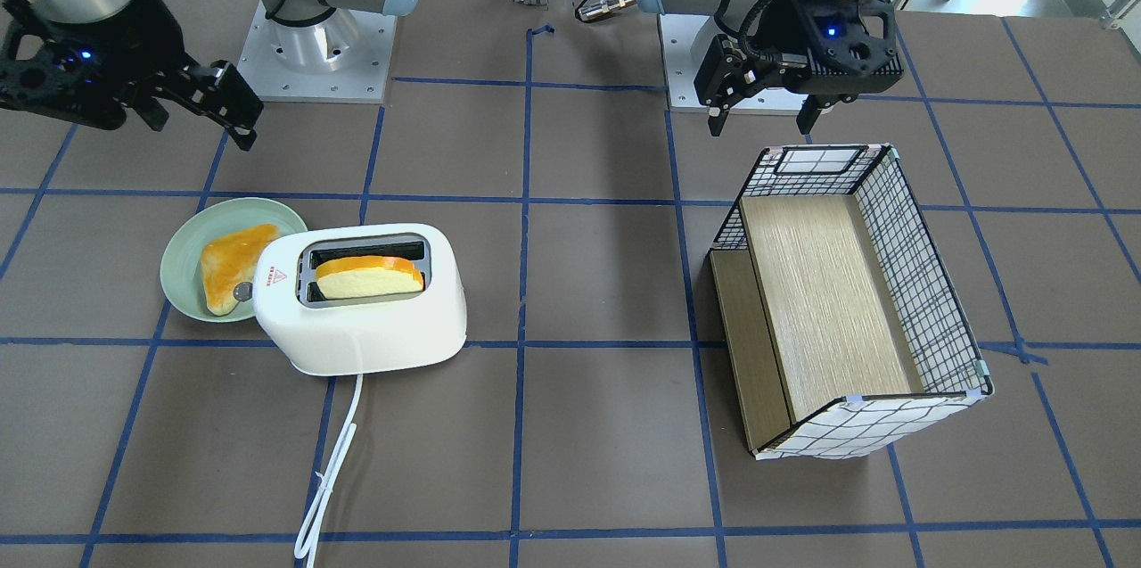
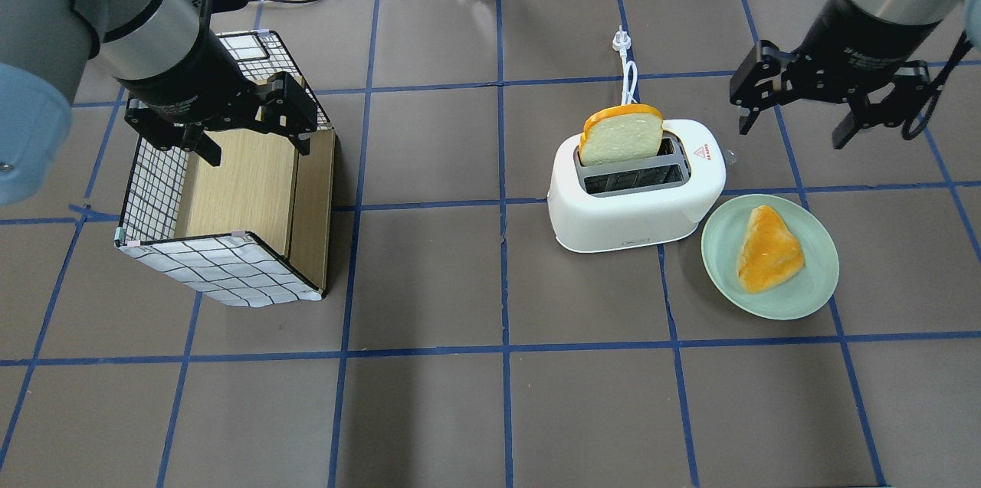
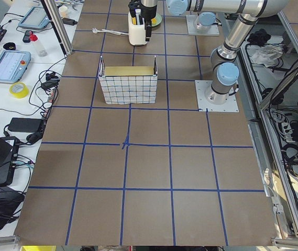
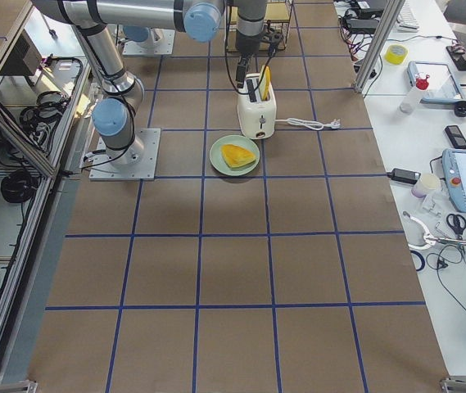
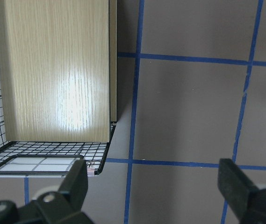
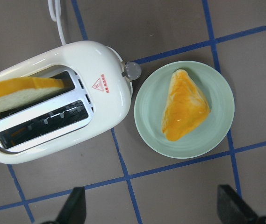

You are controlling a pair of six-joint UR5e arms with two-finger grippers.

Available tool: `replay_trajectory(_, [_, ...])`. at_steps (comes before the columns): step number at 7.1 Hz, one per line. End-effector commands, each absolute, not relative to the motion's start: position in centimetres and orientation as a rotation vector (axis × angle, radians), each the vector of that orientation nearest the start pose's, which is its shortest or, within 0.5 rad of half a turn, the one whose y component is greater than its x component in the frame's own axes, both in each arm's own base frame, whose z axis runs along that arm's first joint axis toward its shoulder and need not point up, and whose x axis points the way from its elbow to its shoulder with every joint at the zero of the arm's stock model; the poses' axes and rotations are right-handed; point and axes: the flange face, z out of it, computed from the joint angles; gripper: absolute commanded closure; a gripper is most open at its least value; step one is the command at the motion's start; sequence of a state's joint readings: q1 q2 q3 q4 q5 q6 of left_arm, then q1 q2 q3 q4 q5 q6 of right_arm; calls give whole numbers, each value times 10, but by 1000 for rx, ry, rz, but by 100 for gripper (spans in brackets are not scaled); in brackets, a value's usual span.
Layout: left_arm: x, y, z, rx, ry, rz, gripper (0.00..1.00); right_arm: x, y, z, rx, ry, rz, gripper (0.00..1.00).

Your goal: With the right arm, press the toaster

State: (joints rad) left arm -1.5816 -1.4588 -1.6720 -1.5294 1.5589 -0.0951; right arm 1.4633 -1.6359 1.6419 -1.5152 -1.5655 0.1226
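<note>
The white toaster [image 2: 636,204] stands right of the table's middle with a slice of bread [image 2: 621,135] upright in its far slot. Its small grey knob [image 6: 133,70] is on the end facing the plate. The white cord [image 2: 628,78] runs away from it. My right gripper [image 2: 793,132] is open and empty, hovering above and beyond the toaster's knob end and touching nothing. In the right wrist view, the toaster [image 6: 104,107] lies at the upper left, ahead of the open gripper [image 6: 154,214]. My left gripper [image 2: 257,151] is open over the basket.
A pale green plate [image 2: 812,281] with a toasted bread piece [image 2: 769,249] sits beside the toaster's knob end. A wire-grid basket with wooden panels [image 2: 222,273] lies at the left under the left gripper. Blue tape lines grid the brown table.
</note>
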Motion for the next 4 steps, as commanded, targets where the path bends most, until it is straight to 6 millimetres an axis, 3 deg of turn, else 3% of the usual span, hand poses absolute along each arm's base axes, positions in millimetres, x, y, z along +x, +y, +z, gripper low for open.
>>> replay_trajectory(1, [-139, -448, 495, -133, 3153, -81, 0, 113, -463, 475, 318, 3121, 106, 0])
replay_trajectory(4, [-139, -448, 495, -133, 3153, -81, 0, 113, -464, 474, 310, 3122, 111, 0])
